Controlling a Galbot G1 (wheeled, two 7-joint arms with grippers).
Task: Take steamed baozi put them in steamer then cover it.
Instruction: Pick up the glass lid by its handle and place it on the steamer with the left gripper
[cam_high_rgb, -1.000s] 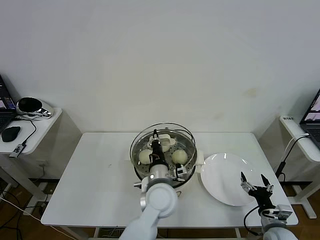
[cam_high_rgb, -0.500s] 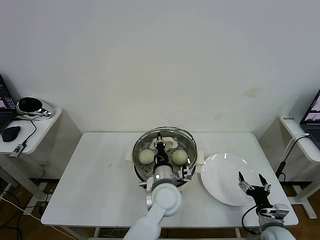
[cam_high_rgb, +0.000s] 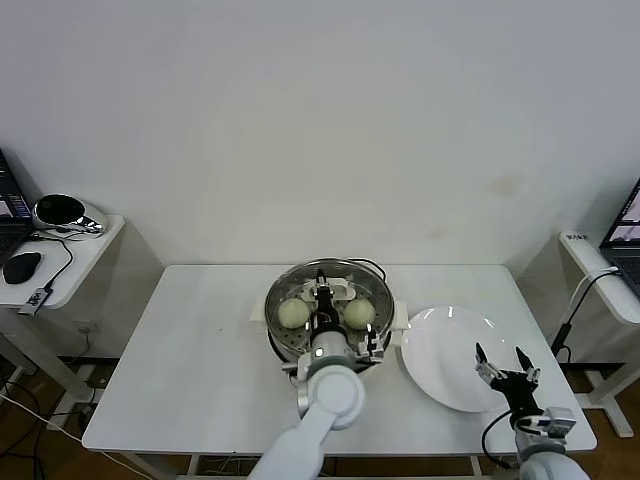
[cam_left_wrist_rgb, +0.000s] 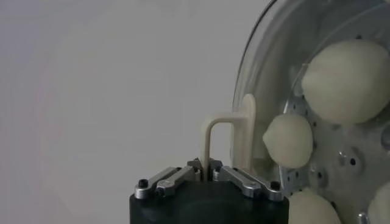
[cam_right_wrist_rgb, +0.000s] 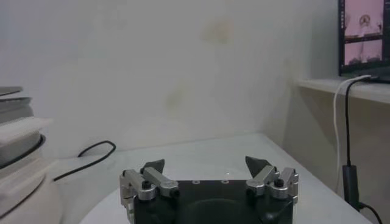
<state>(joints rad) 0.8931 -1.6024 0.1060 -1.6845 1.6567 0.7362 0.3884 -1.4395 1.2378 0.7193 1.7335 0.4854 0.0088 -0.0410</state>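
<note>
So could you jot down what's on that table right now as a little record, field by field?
Steamer: round shiny steel pot with cream-white base, mid-table
Buns: smooth cream-white dough buns inside the pot, seen through the glass
Lid: round clear glass cover with cream-white handle, over the pot
Left claw: shut on the lid's handle
Plate: flat white plate, empty, beside the pot on the robot's right
Right claw: open, holding nothing, above the plate's near edge
Table: white tabletop

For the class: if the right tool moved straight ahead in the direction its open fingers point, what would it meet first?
Nothing nearby, it seems. The right tool, open, hovers over the white plate and faces bare table, then the wall; depth is unclear.
</note>
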